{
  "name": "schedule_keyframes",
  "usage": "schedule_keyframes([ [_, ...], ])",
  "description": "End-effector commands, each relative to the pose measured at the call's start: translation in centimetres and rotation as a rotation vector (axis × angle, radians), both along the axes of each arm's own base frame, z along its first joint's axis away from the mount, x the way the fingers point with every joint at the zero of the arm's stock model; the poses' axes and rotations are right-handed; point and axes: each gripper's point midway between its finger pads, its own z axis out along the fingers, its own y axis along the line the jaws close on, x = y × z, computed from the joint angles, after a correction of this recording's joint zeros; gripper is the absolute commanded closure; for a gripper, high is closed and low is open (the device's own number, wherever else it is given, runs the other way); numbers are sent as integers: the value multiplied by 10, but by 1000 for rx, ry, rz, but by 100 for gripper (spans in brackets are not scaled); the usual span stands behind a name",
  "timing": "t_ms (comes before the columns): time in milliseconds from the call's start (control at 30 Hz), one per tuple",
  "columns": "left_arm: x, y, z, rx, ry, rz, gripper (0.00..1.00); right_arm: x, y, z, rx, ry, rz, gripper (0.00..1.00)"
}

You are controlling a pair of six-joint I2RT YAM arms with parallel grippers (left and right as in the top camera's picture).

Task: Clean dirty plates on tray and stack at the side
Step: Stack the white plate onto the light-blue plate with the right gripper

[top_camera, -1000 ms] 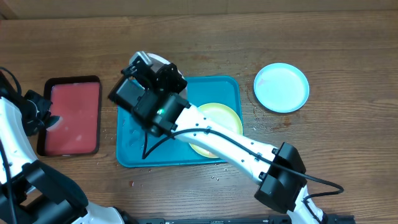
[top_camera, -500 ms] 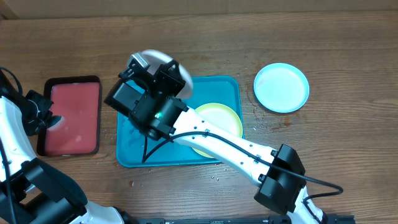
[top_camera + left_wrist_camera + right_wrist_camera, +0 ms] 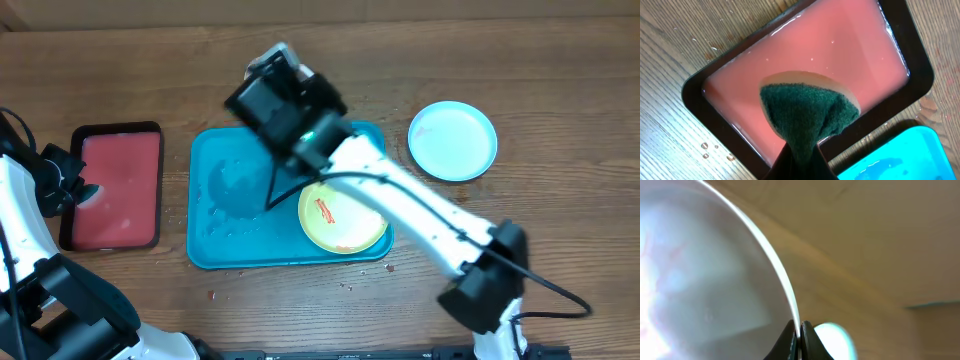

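White round plastic plate (image 3: pixel 715 280) is pinched at its rim in the closed right fingers (image 3: pixel 800 329). Seen from overhead, the light blue round plastic plate (image 3: pixel 452 140) lies between their 3 and 4 o'clock. Left fingers (image 3: pixel 801 156) clamp a green sponge (image 3: pixel 810 110).

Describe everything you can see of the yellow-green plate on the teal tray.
The yellow-green plate is small, round and looks like plastic. It lies flat in the right end of the teal tray, with a red-orange smear left of its centre. The right arm crosses above its upper edge. Nothing but the tray touches it.
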Motion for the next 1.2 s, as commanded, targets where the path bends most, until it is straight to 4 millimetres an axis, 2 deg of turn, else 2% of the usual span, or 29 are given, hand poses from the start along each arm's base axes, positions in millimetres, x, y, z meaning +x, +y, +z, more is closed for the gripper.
schedule_keyframes([
  [0, 2, -4, -3, -12, -2, 4, 96, 22, -29, -24, 380, 272, 21, 96],
  [100, 3, -3, -3, -12, -2, 4, 96, 36, -65, -43, 651, 437, -85, 96],
  [200, 3, -4, -3, -13, -2, 4, 96, 44, -131, -51, 820, 533, -242, 96],
  [233, 3, -4, -3, -13, -2, 4, 95, 45, -158, -54, 845, 547, -302, 96],
  [367, 3, -3, -2, -11, -4, 4, 96, 35, -242, -70, 865, 583, -505, 96],
  [467, 5, -3, -2, -7, -10, 2, 96, 24, -283, -90, 879, 612, -615, 96],
  [533, 7, -4, -2, -4, -14, -3, 96, 17, -300, -109, 877, 634, -653, 96],
  [633, 11, -10, -2, -4, -13, -22, 96, 12, -310, -139, 882, 653, -690, 96],
  [800, 15, -16, -2, -4, -13, -41, 96, 4, -309, -165, 879, 678, -706, 96],
  [833, 15, -16, -2, -4, -13, -42, 96, 3, -309, -167, 880, 681, -710, 96],
  [900, 15, -16, -2, -4, -13, -42, 96, 2, -309, -167, 879, 684, -712, 90],
  [933, 15, -16, -2, -4, -14, -42, 96, 2, -309, -166, 880, 682, -712, 90],
  [967, 15, -16, -2, -4, -14, -42, 96, 2, -310, -166, 880, 682, -713, 96],
  [1167, 15, -16, -2, -4, -14, -42, 96, -4, -313, -166, 883, 703, -736, 96],
])
